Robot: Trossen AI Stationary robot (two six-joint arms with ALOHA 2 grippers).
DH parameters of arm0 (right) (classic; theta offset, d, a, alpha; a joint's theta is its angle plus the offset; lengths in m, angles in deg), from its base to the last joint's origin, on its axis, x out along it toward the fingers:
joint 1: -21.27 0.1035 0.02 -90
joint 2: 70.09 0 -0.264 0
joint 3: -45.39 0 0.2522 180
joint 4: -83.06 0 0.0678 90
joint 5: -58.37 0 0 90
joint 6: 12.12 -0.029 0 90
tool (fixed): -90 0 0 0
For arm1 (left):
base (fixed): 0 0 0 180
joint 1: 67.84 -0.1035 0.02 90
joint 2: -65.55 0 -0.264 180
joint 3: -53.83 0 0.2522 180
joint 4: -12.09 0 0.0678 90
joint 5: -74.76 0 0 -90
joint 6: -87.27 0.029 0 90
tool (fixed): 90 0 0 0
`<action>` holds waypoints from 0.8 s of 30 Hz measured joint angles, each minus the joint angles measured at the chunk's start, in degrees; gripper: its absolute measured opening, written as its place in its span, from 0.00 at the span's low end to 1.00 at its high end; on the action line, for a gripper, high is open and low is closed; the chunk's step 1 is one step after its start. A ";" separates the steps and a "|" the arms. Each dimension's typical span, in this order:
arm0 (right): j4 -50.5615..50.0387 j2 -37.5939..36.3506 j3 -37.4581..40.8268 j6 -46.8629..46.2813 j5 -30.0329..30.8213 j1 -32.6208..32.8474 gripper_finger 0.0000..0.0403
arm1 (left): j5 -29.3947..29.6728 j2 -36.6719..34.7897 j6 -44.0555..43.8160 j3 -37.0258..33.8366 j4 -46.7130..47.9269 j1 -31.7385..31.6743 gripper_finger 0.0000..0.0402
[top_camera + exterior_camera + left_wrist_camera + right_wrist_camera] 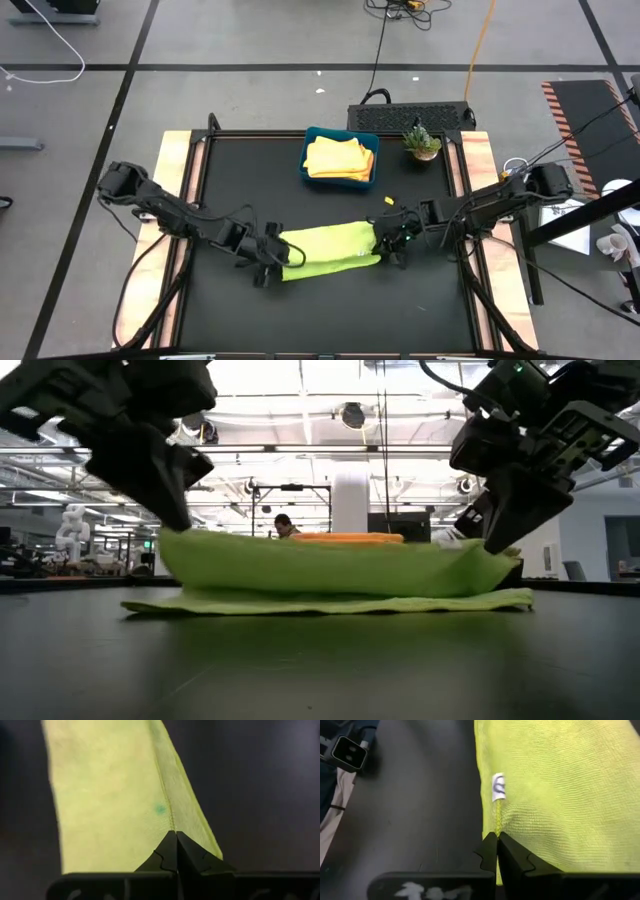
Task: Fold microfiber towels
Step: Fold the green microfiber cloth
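Observation:
A lime green microfiber towel [330, 248] lies in a long band across the middle of the black table. My left gripper [268, 258] is shut on its left end and my right gripper [390, 240] on its right end. In the low view the towel's upper part [330, 565] is raised between the two grippers, while its lower layer [330, 603] rests flat on the table. Folded yellow and orange towels [338, 160] lie in the blue tray [312, 140] at the far middle. My left gripper pinches the towel's stitched edge [172, 822] at its left end between the two fingers, slanting down from the table's left. That end is held above the table [180, 535]; one layer or several, I cannot tell. My right gripper pinches the towel's hemmed edge [498, 822] just below a small white label [498, 787], between the two fingers, slanting down from the table's right. That end is raised off the table [495, 555], and the cloth runs about level toward the other gripper.
A small potted plant [422, 142] stands at the far right, beside the tray. A small yellow scrap [389, 200] lies on the table between the tray and my right gripper. Bare black table [330, 310] stretches toward the near edge.

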 joint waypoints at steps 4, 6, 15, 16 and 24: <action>3.65 2.38 0.02 0.01 -0.24 1.24 0.00 | -0.10 2.01 -0.39 0.07 -1.61 1.36 0.00; 5.24 3.57 0.01 0.00 -2.26 1.90 0.01 | -0.30 2.73 -1.06 0.04 -1.16 1.52 0.01; 8.09 7.89 0.02 -3.74 -7.59 6.26 0.23 | -4.29 4.10 -6.61 0.02 -0.75 1.67 0.26; 7.65 7.83 0.04 -4.12 -7.61 6.41 0.26 | -4.39 4.10 -7.10 0.02 -0.50 1.67 0.29; 6.36 3.27 0.00 -3.92 -6.23 5.26 0.39 | -0.51 1.41 -6.06 0.09 -1.57 1.66 0.43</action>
